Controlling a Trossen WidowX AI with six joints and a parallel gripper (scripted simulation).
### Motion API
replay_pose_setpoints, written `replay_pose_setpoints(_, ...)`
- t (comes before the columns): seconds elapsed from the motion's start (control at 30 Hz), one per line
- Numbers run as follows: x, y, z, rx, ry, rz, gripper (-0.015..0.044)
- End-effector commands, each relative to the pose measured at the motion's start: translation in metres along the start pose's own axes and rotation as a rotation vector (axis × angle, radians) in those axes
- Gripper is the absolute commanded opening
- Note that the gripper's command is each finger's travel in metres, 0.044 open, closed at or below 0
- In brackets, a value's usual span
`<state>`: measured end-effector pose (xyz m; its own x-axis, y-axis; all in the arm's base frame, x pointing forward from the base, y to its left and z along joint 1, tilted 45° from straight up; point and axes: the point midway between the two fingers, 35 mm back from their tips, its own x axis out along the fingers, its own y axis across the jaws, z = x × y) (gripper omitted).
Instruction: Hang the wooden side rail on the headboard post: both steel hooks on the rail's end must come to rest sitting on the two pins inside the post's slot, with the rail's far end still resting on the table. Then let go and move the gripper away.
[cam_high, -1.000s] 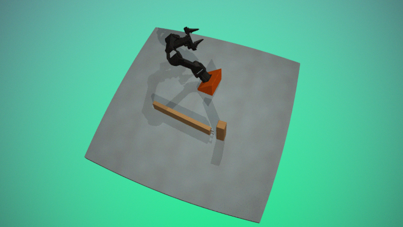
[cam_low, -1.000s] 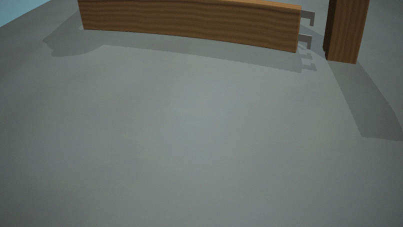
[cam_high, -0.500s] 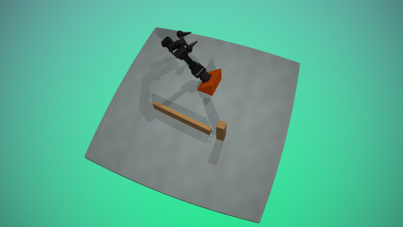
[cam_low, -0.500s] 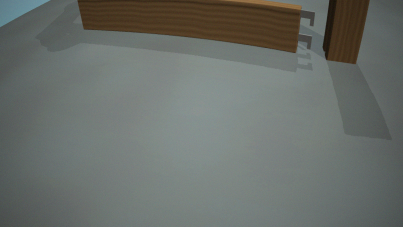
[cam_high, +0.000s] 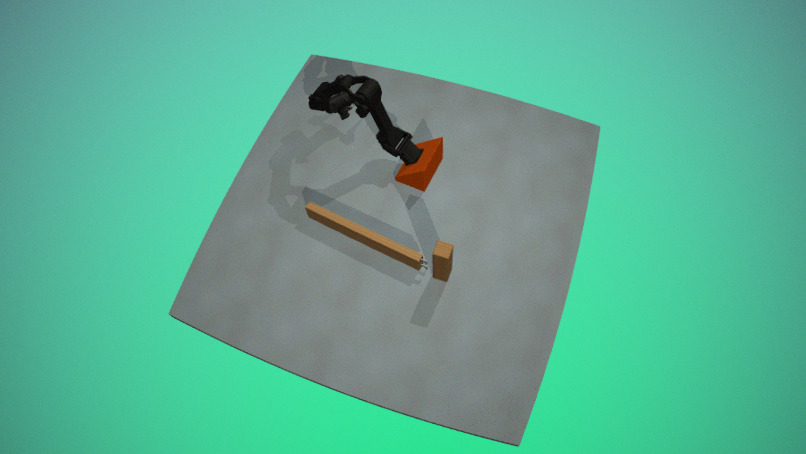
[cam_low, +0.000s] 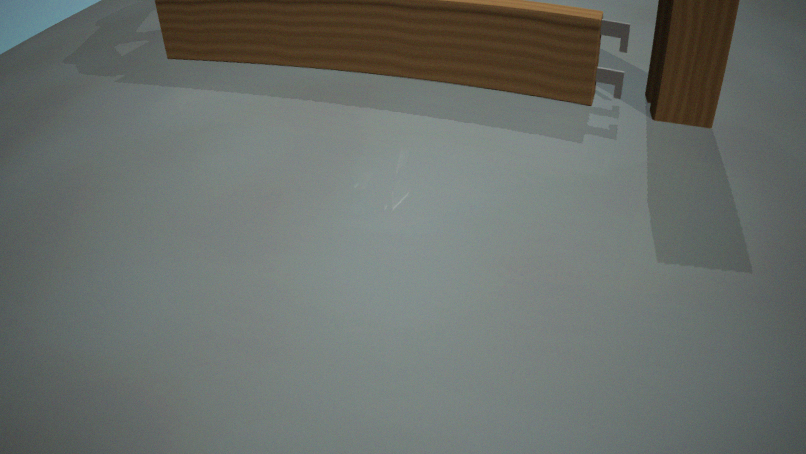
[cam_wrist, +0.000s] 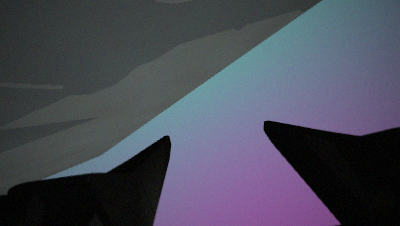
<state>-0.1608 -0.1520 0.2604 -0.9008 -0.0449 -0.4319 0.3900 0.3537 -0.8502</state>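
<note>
The long wooden rail (cam_high: 363, 232) (cam_low: 372, 42) stands on its narrow edge on the table. Two grey steel hooks, an upper hook (cam_low: 615, 28) and a lower hook (cam_low: 610, 74), stick out of its right end and turn down at their tips. The upright wooden post (cam_high: 442, 266) (cam_low: 693, 62) stands just beyond the hooks, with a gap between. Its slot and pins cannot be made out. My gripper (cam_wrist: 216, 132) is open with nothing between the fingers. In the top view it is at the upper left, well away from the rail, its fingertips hard to make out.
The black arm (cam_high: 382, 117) rises from an orange wedge-shaped base (cam_high: 433, 166) behind the rail and post and bends to the upper left. The grey table (cam_high: 349, 332) (cam_low: 394, 338) has its left edge beyond the rail's far end. Shadows of arm, rail and post lie on it.
</note>
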Motion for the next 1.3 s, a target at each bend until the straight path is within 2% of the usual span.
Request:
replay_pose_setpoints(0.0,-0.015,-0.001,0.028,0.004,-0.12,-0.02,0.044)
replay_pose_setpoints(0.6,-0.122,0.018,0.128,-0.028,-0.662,-0.069,0.044)
replay_pose_setpoints(1.27,-0.269,0.085,0.171,-0.053,-1.21,0.056,0.044)
